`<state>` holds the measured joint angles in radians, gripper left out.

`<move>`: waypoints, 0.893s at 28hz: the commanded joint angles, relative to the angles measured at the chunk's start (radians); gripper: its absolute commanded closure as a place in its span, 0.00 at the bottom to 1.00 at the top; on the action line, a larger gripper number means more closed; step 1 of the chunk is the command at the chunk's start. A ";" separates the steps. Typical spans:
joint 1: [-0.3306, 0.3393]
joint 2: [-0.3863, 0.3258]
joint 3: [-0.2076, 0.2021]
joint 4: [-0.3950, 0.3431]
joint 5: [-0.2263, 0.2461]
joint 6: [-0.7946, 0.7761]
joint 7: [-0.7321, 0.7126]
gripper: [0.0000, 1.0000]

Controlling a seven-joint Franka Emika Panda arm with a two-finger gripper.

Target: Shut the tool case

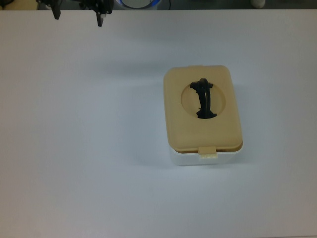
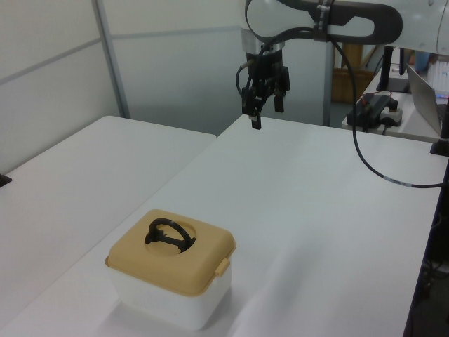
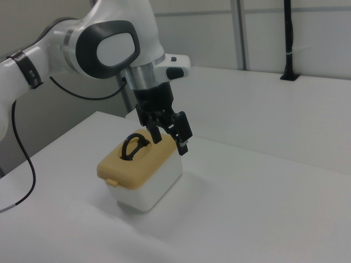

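- Tool case (image 1: 204, 119): white box body with a tan lid (image 2: 172, 250) seated on top; stands on the white counter (image 1: 89, 148), toward the top view's right of centre. Upright, square to the counter edges.
- Lid: sits flush all round as far as the three views show; no gap visible between lid rim and box wall. Black handle (image 1: 203, 99) lies in the round recess, partly raised in the left view.
- Latch tab (image 1: 208, 153): at the end nearer the top view's bottom edge, lying down over the box wall. The opposite tab (image 1: 196, 66) barely shows; whether either is snapped home cannot be told.
- Hand (image 2: 265, 109): released, fingers spread and empty, raised above the counter's far edge, well apart from the case.
- Judgement, step in hand: closing appears essentially complete; what remains, if anything, is confirming the latches.
- Judgement, method: should a press be wanted, descend vertically over a latch end, clear of the handle, push down on the lid rim rather than the recess, and avoid sideways force that would slide the light box.
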<state>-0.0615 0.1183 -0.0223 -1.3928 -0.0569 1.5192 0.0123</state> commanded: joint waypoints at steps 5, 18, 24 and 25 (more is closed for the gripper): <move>-0.006 -0.029 -0.001 -0.023 0.008 -0.022 -0.020 0.00; -0.008 -0.022 -0.001 -0.029 0.006 -0.014 -0.038 0.00; -0.015 -0.022 -0.001 -0.029 0.006 -0.014 -0.038 0.00; -0.021 -0.022 -0.001 -0.029 0.006 -0.014 -0.040 0.00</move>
<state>-0.0648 0.1168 -0.0222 -1.4017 -0.0569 1.5161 0.0022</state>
